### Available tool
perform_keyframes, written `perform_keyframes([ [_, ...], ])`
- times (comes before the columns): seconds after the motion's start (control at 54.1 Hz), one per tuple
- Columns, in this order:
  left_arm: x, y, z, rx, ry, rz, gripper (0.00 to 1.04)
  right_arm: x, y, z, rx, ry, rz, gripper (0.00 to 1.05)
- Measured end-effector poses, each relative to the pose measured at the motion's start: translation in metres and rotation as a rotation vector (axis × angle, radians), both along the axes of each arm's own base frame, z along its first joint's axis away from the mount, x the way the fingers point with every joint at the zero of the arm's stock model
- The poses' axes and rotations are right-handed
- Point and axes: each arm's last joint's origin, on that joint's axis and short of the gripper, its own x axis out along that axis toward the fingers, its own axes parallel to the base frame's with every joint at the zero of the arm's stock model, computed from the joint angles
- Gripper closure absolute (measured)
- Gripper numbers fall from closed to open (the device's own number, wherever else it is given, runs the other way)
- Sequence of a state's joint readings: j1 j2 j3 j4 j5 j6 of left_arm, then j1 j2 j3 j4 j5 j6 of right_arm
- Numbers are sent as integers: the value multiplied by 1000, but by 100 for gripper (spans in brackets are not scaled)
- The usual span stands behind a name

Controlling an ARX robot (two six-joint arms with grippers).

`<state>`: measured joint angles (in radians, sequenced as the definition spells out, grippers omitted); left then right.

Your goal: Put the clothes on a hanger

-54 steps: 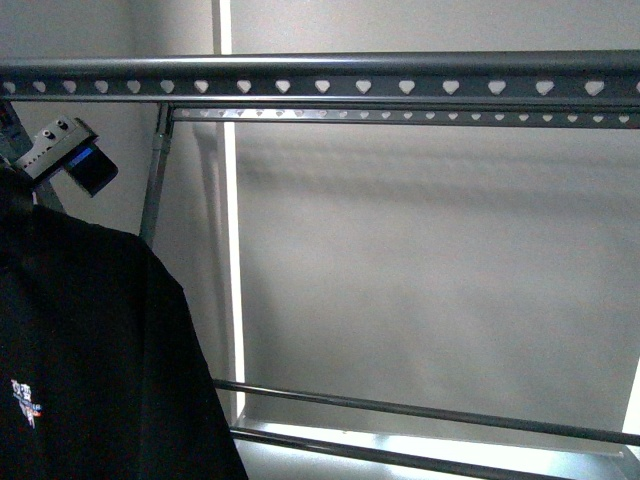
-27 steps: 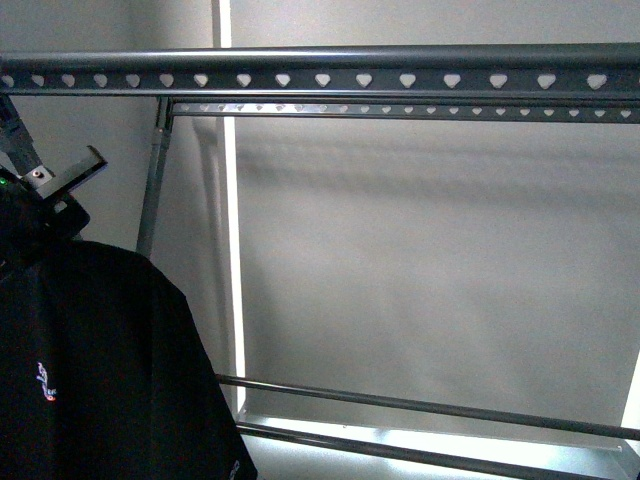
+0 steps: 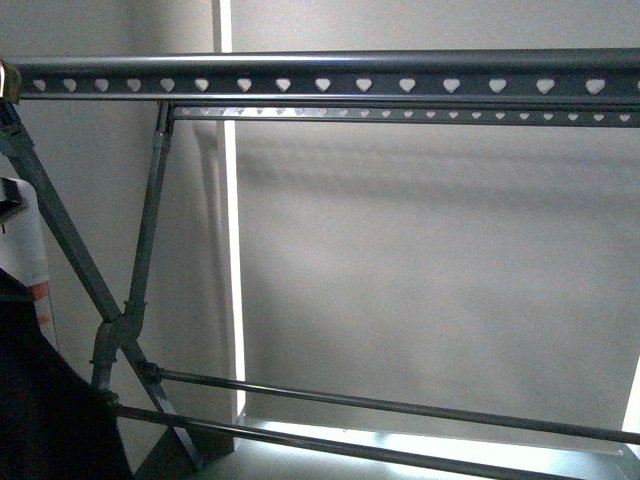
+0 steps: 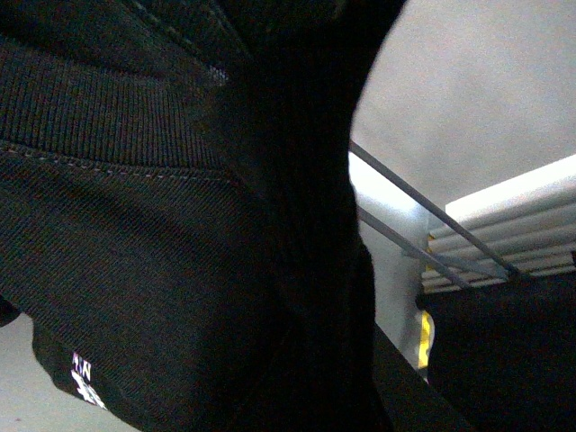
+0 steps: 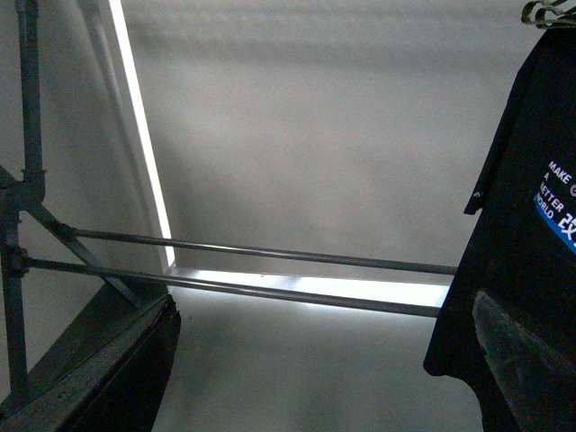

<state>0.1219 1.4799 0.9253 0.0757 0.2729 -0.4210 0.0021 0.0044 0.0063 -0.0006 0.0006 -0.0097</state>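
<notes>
Now shirt (image 4: pixel 135 225) hangs tight against left pincer, grip hidden, can't tell; right pincer (image 5: pixel 324 333) wide open, empty. Rail (image 3: pixel 320 85) is above left pincer: raise shirt over w/o swing, lower slow.

I read a plain grey wall (image 3: pixel 420 280), a bright vertical light strip (image 3: pixel 233 250) on it, and a bright band (image 3: pixel 420 440) at its base.

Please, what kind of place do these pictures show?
Probably a bare indoor test or laundry corner: a large metal clothes rack with heart-shaped holes stands before a plain grey wall, and a black T-shirt hangs nearby.
</notes>
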Motion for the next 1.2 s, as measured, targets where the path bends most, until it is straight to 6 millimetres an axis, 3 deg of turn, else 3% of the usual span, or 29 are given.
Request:
perform_keyframes([
  [0.166,-23,1,10,27,-2,-210,101,0,0,0,0,0,0,7],
  [0.259,-43,-7,14,90,6,-516,101,0,0,0,0,0,1,7],
  [0.37,-47,-14,21,265,-6,-699,101,0,0,0,0,0,1,7],
  [0.61,-19,-32,54,735,-215,-904,101,0,0,0,0,0,1,7],
  [0.813,22,-72,79,1205,-536,-1061,101,0,0,0,0,0,1,7],
  [1.109,33,-116,89,1363,-874,-1266,101,0,0,0,0,0,1,7],
  [1.201,43,-132,90,1501,-1013,-1325,101,0,0,0,0,0,1,7],
])
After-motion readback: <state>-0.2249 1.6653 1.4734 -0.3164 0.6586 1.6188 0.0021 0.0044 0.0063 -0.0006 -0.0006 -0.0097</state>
